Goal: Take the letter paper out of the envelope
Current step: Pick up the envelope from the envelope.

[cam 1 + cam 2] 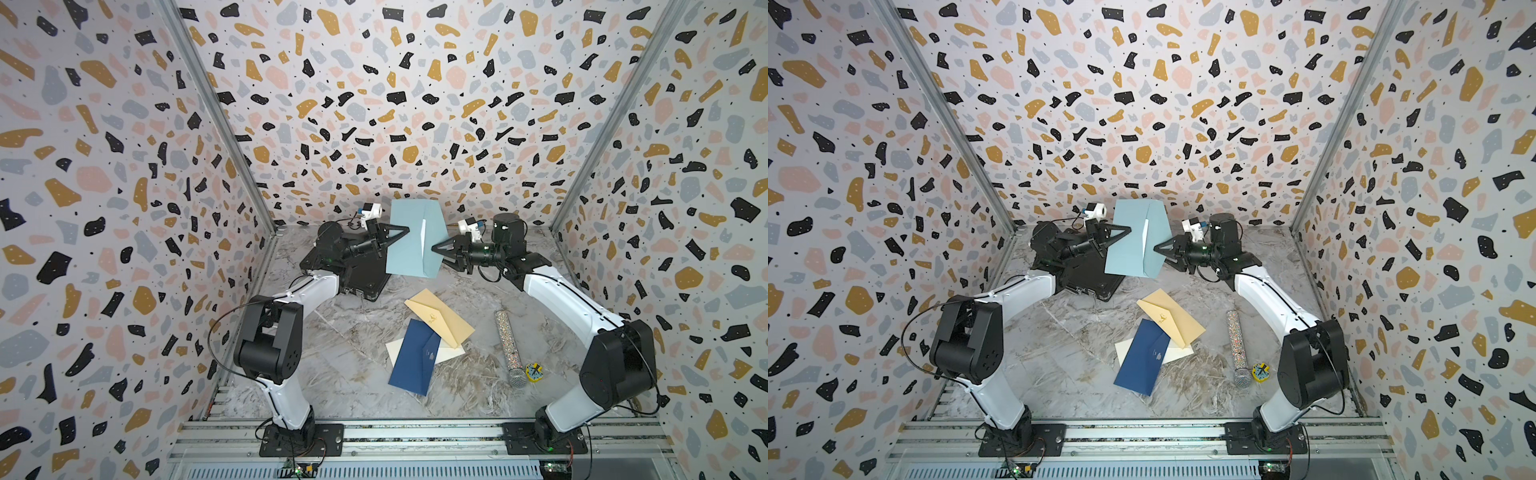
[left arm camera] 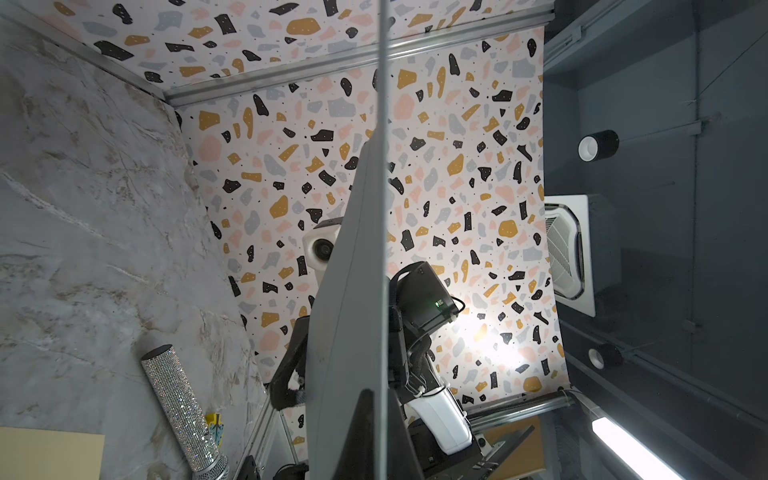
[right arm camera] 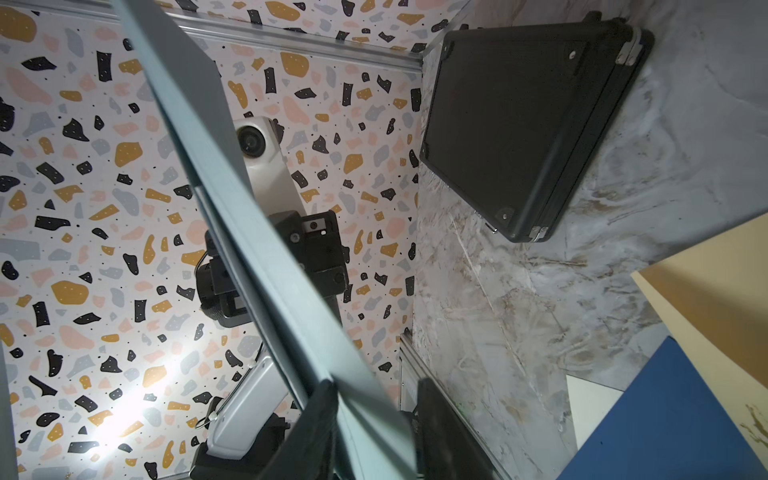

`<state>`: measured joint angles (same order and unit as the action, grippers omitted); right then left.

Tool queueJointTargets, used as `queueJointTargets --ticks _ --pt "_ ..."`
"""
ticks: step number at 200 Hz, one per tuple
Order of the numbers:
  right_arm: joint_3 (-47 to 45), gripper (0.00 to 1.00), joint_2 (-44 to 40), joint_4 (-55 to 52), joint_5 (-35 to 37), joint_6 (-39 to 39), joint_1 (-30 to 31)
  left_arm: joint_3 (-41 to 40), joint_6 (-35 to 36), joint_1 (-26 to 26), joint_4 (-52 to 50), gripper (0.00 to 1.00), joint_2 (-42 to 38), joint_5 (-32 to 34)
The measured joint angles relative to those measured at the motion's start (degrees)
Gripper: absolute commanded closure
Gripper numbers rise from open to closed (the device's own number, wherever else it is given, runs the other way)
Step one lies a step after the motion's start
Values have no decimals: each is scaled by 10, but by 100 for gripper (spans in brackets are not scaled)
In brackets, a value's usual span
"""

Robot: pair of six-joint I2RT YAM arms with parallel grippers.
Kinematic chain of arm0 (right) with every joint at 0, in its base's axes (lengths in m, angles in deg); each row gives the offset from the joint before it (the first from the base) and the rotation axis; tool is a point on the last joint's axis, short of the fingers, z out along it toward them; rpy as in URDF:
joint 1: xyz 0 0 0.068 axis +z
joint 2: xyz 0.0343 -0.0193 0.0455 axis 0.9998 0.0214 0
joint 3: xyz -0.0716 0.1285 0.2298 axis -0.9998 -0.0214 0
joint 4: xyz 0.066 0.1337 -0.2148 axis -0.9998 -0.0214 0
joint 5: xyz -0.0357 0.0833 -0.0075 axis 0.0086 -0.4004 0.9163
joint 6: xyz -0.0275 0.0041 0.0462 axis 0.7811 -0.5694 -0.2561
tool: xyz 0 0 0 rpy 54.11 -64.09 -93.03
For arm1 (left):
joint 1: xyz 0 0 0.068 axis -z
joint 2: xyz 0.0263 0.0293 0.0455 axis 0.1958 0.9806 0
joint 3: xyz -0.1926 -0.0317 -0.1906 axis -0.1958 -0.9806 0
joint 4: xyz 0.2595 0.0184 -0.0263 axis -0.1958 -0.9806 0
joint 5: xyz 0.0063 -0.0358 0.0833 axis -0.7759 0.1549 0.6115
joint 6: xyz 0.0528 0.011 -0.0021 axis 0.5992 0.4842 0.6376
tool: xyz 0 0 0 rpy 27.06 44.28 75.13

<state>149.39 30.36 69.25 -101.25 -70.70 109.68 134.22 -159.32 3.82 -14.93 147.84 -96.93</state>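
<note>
A light blue envelope (image 1: 409, 249) (image 1: 1129, 249) hangs upright in the air at the back, between the two arms. My left gripper (image 1: 405, 229) (image 1: 1128, 229) is shut on its left edge; in the left wrist view the envelope (image 2: 353, 332) runs edge-on between the closed fingers of the left gripper (image 2: 380, 399). A thin white strip of letter paper (image 1: 423, 232) (image 1: 1145, 235) shows at the flap. My right gripper (image 1: 434, 248) (image 1: 1156, 248) is at the right edge. In the right wrist view the right gripper (image 3: 374, 390) has its jaws apart around the envelope (image 3: 257, 257); one finger touches it, the other stands off.
A black case (image 1: 357, 278) lies under the left arm. On the marble table lie a yellow envelope (image 1: 440, 320), a dark blue envelope (image 1: 413, 357) over a cream sheet (image 1: 446, 353), a glittery microphone (image 1: 509, 345) and a small yellow toy (image 1: 534, 371).
</note>
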Motion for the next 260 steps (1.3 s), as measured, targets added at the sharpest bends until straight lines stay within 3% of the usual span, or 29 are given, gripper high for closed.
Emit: queueJointTargets --ticks 84,188,226,234,245,253,260 --pt "-73 60 -17 138 41 -78 32 -10 -5 6 -30 100 -2 48" --pt "-82 64 -29 163 72 -87 62 -16 -8 11 -70 100 -23 72" --pt "-98 77 -30 194 77 -111 65 -17 17 12 -103 100 -30 73" --pt "-100 83 -31 196 79 -118 66 -17 22 14 -111 100 -31 74" --pt "-100 100 -32 197 82 -118 65 -19 32 15 -123 100 -33 77" --pt "-99 100 -35 195 84 -120 65 -20 41 16 -135 100 -35 80" --pt "-97 100 -38 185 87 -114 65 -21 50 16 -146 91 -36 82"
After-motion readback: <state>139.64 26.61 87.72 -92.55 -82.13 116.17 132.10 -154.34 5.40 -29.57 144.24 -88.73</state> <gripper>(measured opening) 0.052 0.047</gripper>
